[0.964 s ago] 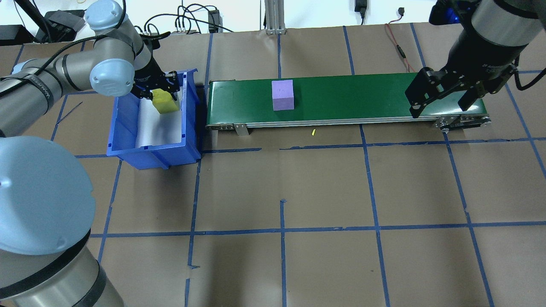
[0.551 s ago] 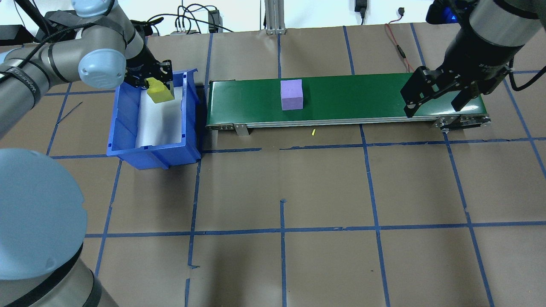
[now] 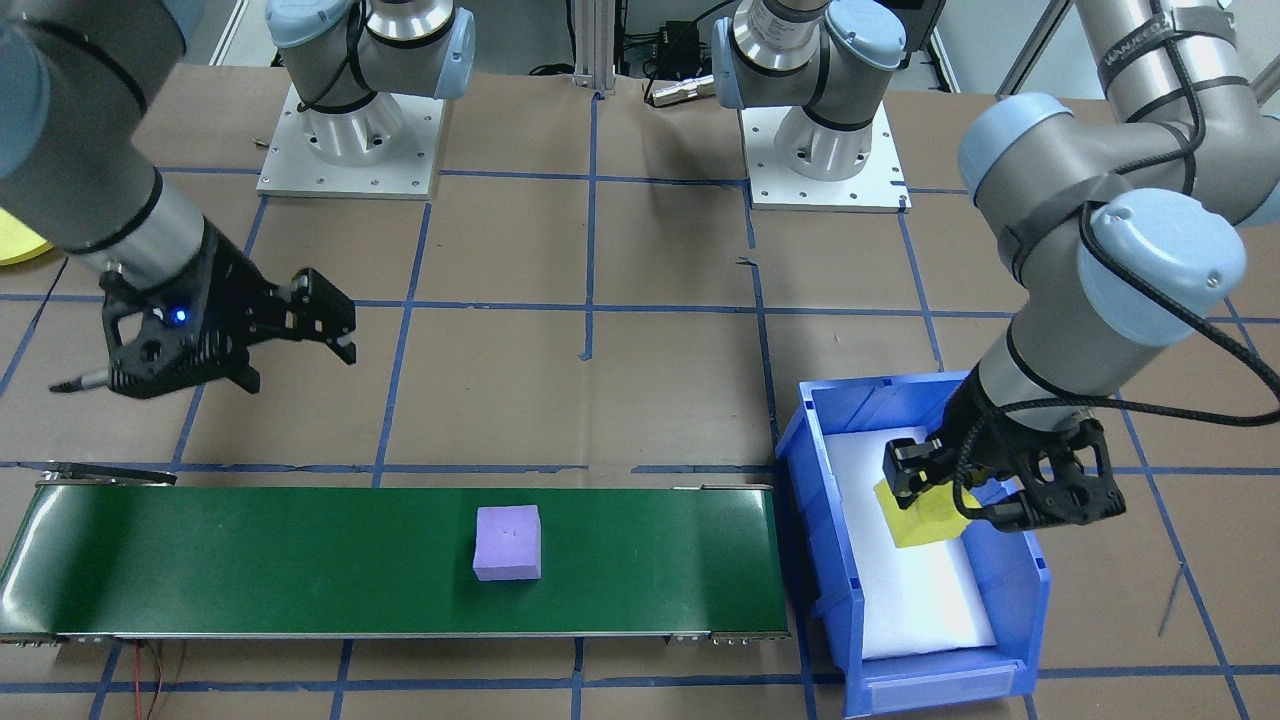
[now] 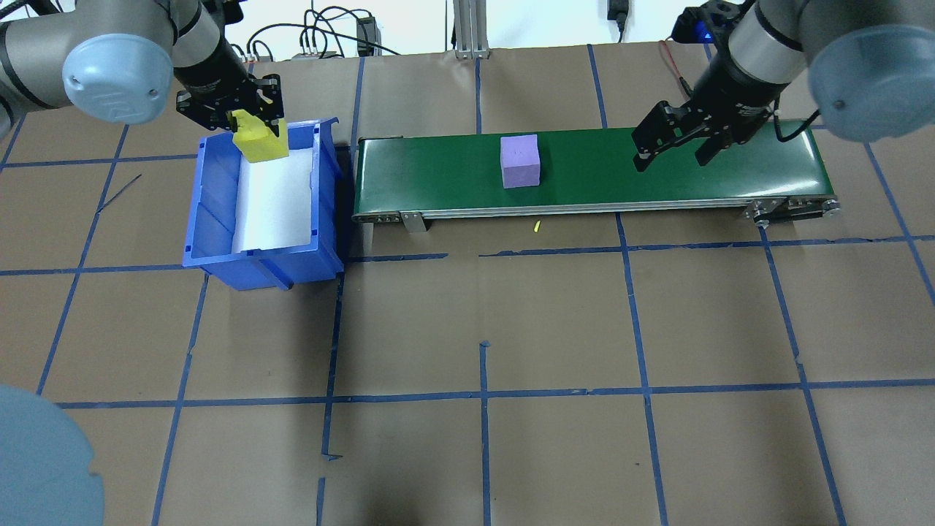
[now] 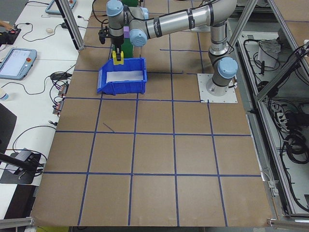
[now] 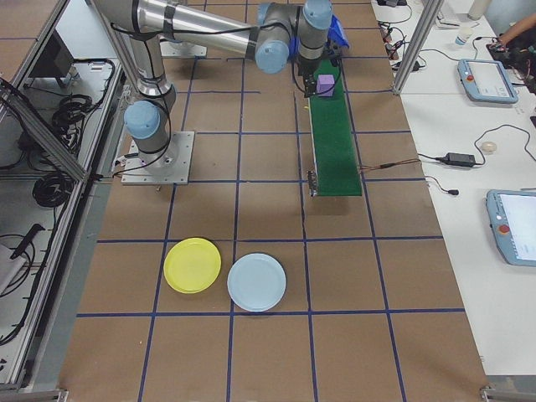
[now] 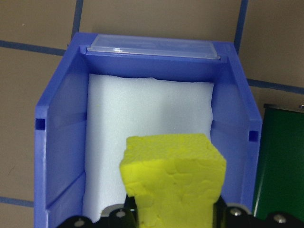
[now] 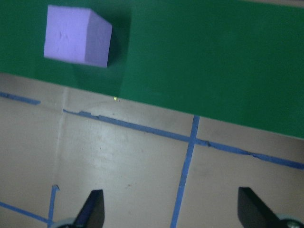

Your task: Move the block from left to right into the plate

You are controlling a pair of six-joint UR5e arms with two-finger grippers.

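Early yet: yellow block clamped in left gripper above the blue bin, purple block on the belt beside wide-open right gripper, yellow plate far off, unfilled.

Belt mostly open, bin walls hem the left side

Purple block alone on the belt; bin walls sit below the left gripper and its yellow block.

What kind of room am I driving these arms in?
Most likely a robotics lab cell: a paper-covered table gridded in blue tape, a small green conveyor, and teach pendants with loose cabling on side benches.
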